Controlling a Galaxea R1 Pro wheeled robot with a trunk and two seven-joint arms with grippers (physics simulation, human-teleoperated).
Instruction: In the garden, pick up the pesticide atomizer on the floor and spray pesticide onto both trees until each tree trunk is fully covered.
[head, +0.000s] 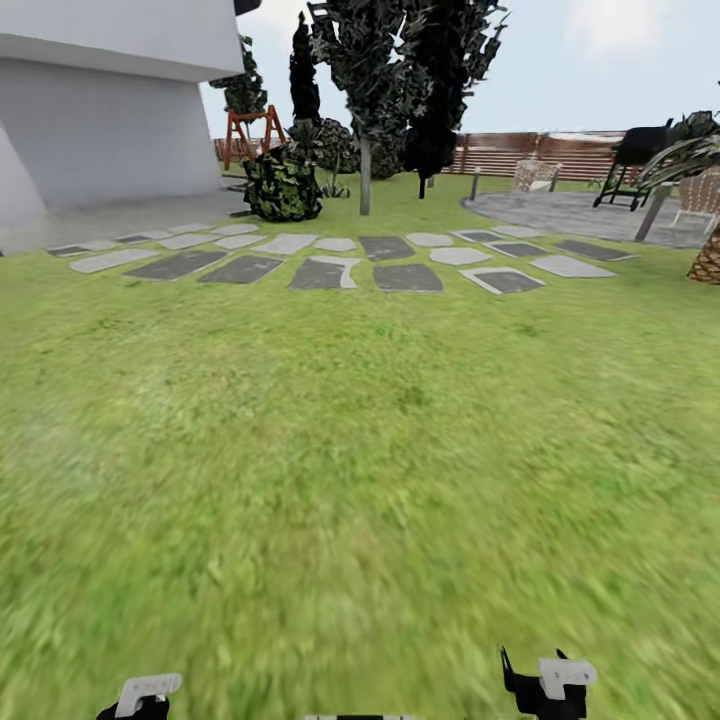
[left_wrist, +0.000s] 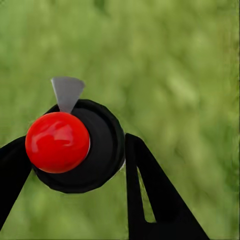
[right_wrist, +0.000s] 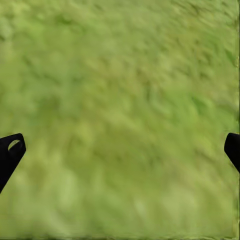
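1. The pesticide atomizer (left_wrist: 80, 150) sits between my left fingers (left_wrist: 155, 200), seen from above in the left wrist view: a round black body with a glossy red cap and a small grey nozzle pointing away from the cap.
2. One black finger presses the body's side next to the red cap and the other touches the opposite side, so my left gripper (left_wrist: 75, 165) is clamped on the atomizer.
3. My right gripper (right_wrist: 120, 150) hangs over bare lawn (head: 360, 450), its two fingertips (right_wrist: 10, 150) far apart at opposite edges of the right wrist view, with nothing between them.
4. In the head view both wrists show at the bottom edge, the left (head: 140, 698) and the right (head: 548, 686), above blurred grass.
5. Ahead lie grey paving slabs (head: 330, 270), a white house (head: 110, 110) on the left and a brown slat fence (head: 540, 152) at the back.
6. A tree with a pale trunk (head: 365, 175) stands beyond the slabs, next to a dark bush (head: 283, 185).
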